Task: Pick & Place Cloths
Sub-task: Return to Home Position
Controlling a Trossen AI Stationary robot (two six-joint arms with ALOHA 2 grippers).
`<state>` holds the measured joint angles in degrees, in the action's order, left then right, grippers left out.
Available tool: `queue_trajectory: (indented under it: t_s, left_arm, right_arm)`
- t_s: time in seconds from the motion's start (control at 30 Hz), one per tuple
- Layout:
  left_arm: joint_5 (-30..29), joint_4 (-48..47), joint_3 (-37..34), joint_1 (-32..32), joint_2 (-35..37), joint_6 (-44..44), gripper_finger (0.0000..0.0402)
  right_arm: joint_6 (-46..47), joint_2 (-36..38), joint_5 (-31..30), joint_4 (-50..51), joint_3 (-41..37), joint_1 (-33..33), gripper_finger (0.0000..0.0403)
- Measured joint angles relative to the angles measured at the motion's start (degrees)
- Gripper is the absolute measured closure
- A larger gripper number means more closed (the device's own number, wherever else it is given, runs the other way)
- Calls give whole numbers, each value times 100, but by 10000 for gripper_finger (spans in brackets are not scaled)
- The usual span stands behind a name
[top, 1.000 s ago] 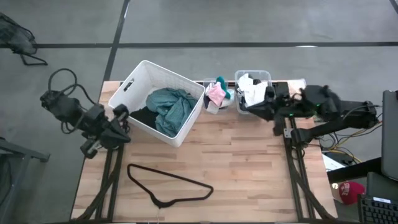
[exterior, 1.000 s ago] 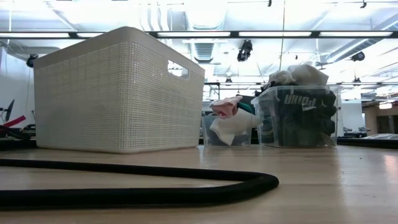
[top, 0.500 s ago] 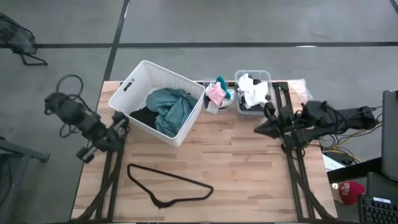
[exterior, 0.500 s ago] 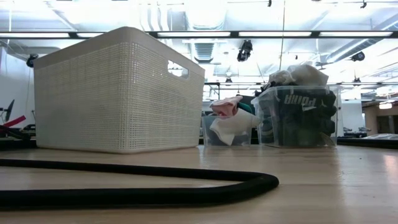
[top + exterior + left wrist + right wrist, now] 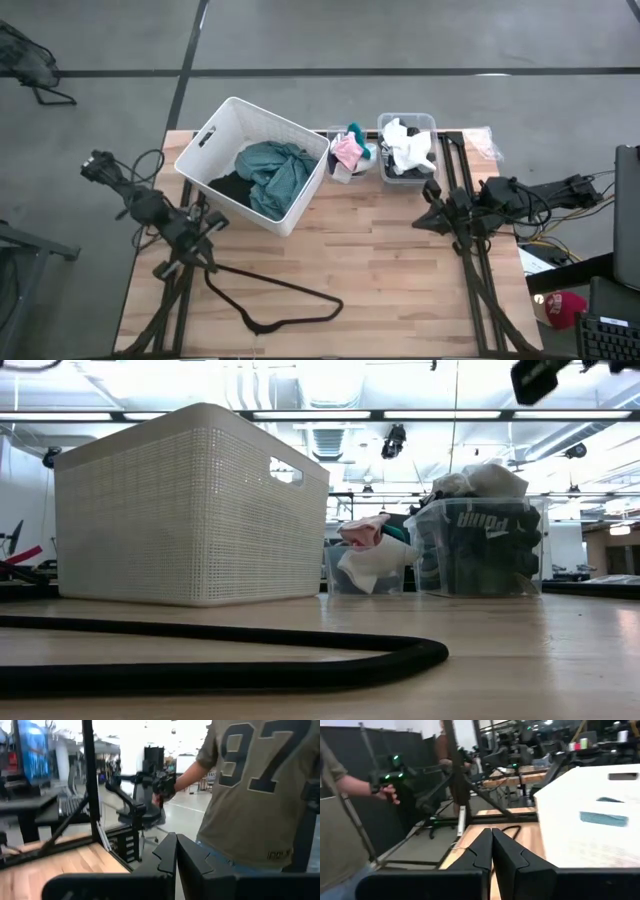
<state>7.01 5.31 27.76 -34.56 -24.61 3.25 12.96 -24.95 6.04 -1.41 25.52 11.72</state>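
Note:
A white basket [image 5: 215,140] on the table's far left holds a large teal-green cloth [image 5: 275,175] lying over a black one [image 5: 228,188]. A small clear bin [image 5: 340,170] next to it holds pink and teal pieces [image 5: 348,150]. A larger clear bin [image 5: 407,178] holds white and black cloths [image 5: 405,148], heaped above its rim in the low view [image 5: 480,482]. My left gripper [image 5: 210,230] is shut and hovers near the basket's near-left corner. My right gripper [image 5: 420,215] is shut and sits just on the near side of the larger bin. Neither one holds a cloth.
A thin black wire hanger [image 5: 270,295] lies on the near half of the table, and its wire crosses the foreground of the low view [image 5: 250,655]. Bare wood lies between the bins and the hanger. A person in an olive jersey [image 5: 255,790] stands beside the table, hand on a controller [image 5: 387,790].
My right gripper has drawn back from the larger clear bin toward the table's near edge, taking no cloth with it. My left arm has swung in from the table's left edge, its gripper moving toward the near edge and the hanger's end. The cloths have stayed put.

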Motion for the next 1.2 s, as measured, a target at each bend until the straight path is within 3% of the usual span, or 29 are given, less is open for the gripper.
queue_trajectory:
  t_s: [0.2,0.77,1.03,1.2]
  left_arm:
    - [-43,160,-722,-42,596,113,388]
    - [171,349,-1936,-53,1911,303,388]
    - [171,680,-2681,-53,2460,317,388]
    - [118,322,-2725,-53,2445,174,388]
  right_arm:
    - [139,685,-5,8,-595,-1,394]
    - [-225,2496,-150,-16,-1956,3,394]
    - [-401,2476,-166,-452,-2510,5,394]
    - [-507,2493,-169,-362,-2505,3,394]
